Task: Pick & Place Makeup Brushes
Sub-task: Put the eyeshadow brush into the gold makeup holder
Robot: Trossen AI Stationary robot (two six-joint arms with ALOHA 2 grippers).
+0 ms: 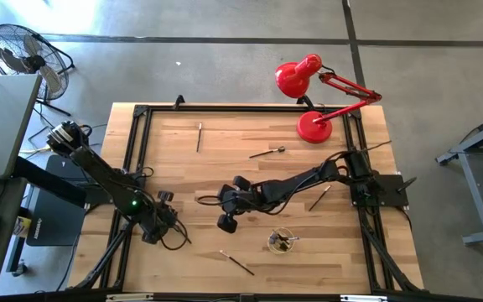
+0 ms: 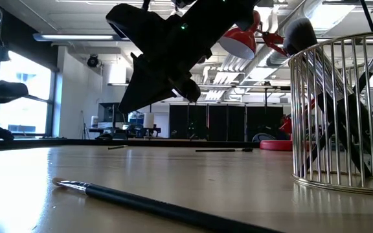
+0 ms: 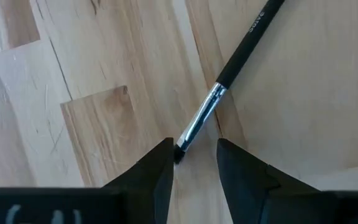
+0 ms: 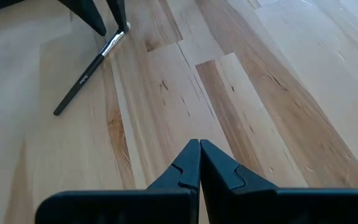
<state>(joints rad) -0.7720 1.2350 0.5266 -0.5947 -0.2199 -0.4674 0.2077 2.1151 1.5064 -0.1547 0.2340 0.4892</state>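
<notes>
A makeup brush (image 3: 241, 53) with a black handle and a silvery ferrule lies flat on the wooden table near its left front. My left gripper (image 3: 194, 149) points down over the brush's bristle end, open, one finger on each side of it; the right wrist view shows this gripper (image 4: 109, 15) and the brush (image 4: 82, 78) too. My right gripper (image 4: 199, 146) hangs shut and empty over the table's middle (image 1: 225, 222). Other makeup brushes lie at the far left (image 1: 199, 137), far middle (image 1: 268, 152), right (image 1: 319, 198) and near edge (image 1: 236, 262). My left gripper's fingers come from above and stand across the brush at its bristle tip (image 3: 180, 153). One finger (image 3: 160, 165) is right beside that tip; I cannot tell whether it touches. The brush lies flat on the table.
A wire cup (image 1: 282, 242) holding some brushes stands near the front, right of the middle. A red desk lamp (image 1: 313, 126) stands at the far right. A black frame (image 1: 137, 151) runs along the table's edges. Bare wood lies between the two grippers.
</notes>
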